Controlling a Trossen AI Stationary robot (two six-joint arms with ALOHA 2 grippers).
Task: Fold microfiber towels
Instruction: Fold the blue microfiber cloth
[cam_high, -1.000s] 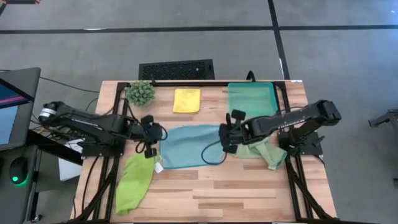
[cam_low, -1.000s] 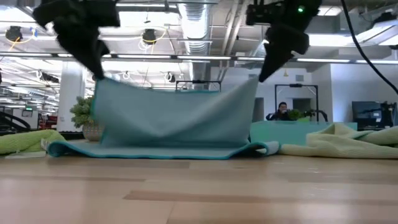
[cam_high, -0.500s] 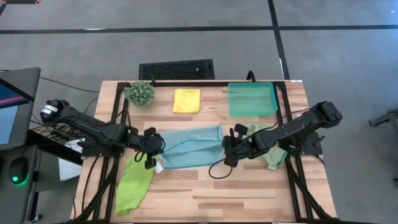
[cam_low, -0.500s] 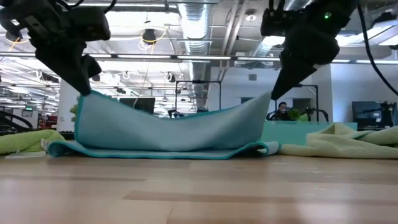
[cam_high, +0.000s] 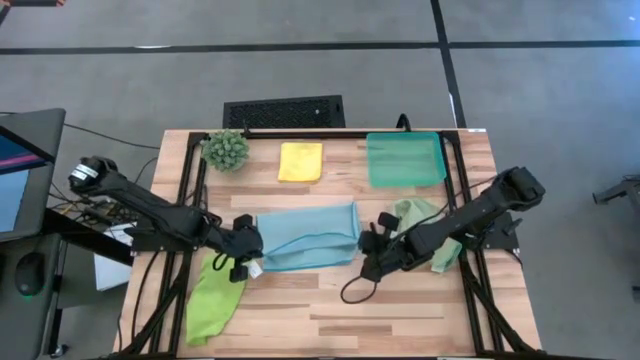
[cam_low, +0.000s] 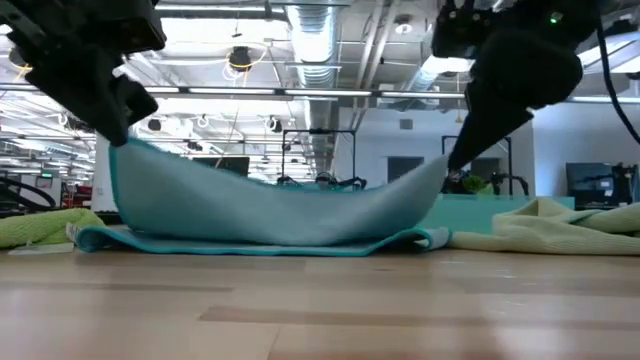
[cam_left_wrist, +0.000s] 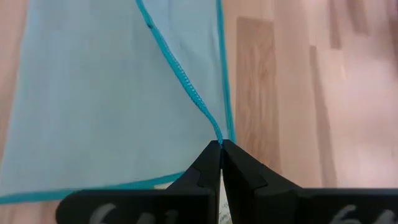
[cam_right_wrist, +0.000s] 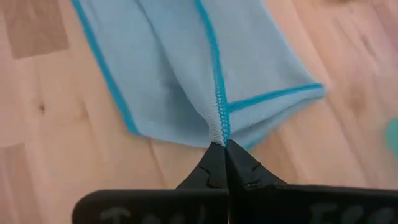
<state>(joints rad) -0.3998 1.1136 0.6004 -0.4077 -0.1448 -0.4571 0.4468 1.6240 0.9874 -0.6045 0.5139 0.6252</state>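
Note:
A light blue towel lies mid-table, its lower layer flat on the wood and its upper layer raised and sagging between my two grippers. My left gripper is shut on the towel's left raised corner. My right gripper is shut on its right raised corner. A yellow towel lies folded at the far side. A lime green towel lies crumpled at the near left. A pale sage green towel lies crumpled at the right. My left gripper pinches the blue towel's stitched corner between its two fingertips, slanting down from the table's left. The held layer is lifted clear and slopes down to the fold on the table. My right gripper pinches the blue towel's other raised corner at the stitched hem between its two fingertips, slanting down from the table's right. The held layer is lifted and sags slack toward the middle.
A teal tray stands at the far right, and a small spiky green plant at the far left. Bare wood lies along the near edge. A black cable loop hangs below my right arm.
Both grippers have gone toward the table's near edge and a little down, still shut on the blue towel's corners. The held edge has been drawn over the lower layer, so the towel is folding over; the lower layer has stayed on the table.

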